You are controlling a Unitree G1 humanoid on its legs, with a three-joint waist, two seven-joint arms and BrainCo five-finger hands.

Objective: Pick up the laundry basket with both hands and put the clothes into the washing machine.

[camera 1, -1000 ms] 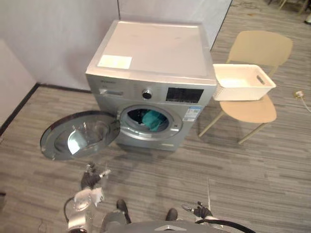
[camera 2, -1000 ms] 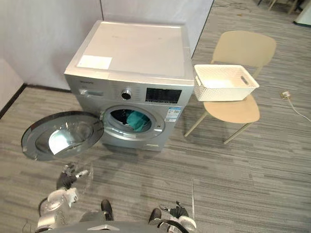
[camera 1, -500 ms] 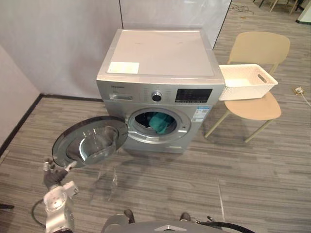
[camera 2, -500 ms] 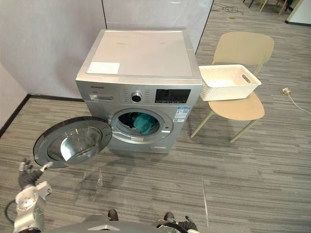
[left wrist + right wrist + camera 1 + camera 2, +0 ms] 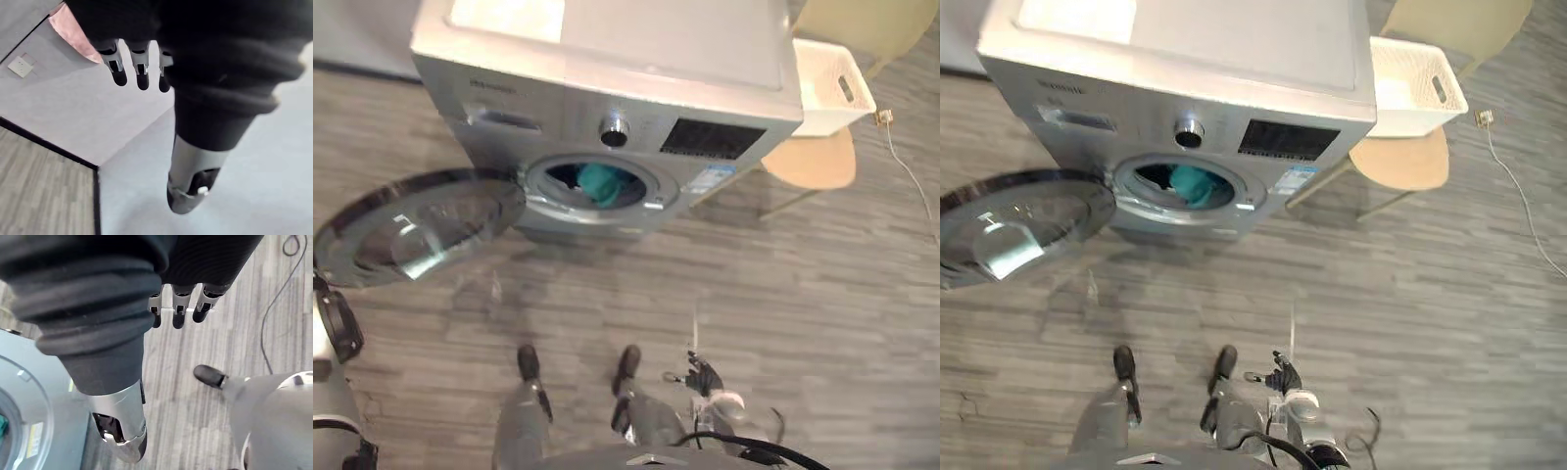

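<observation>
The room is bright, with soft, even light from above. The flat top of the silver-grey metal washing machine [image 5: 607, 39] shines pale. Its open round glass door [image 5: 411, 230] throws back white patches of light. The hole in the front is dark inside, but the teal cloth [image 5: 599, 181] in it catches the light. A soft shadow lies on the grey striped wooden floor [image 5: 803, 294] just in front of the machine, and another lies under the beige wooden chair [image 5: 808, 162]. The white plastic basket [image 5: 832, 73] glows brightest. In the left wrist view the pale grey wall [image 5: 73, 112] is lit evenly.
</observation>
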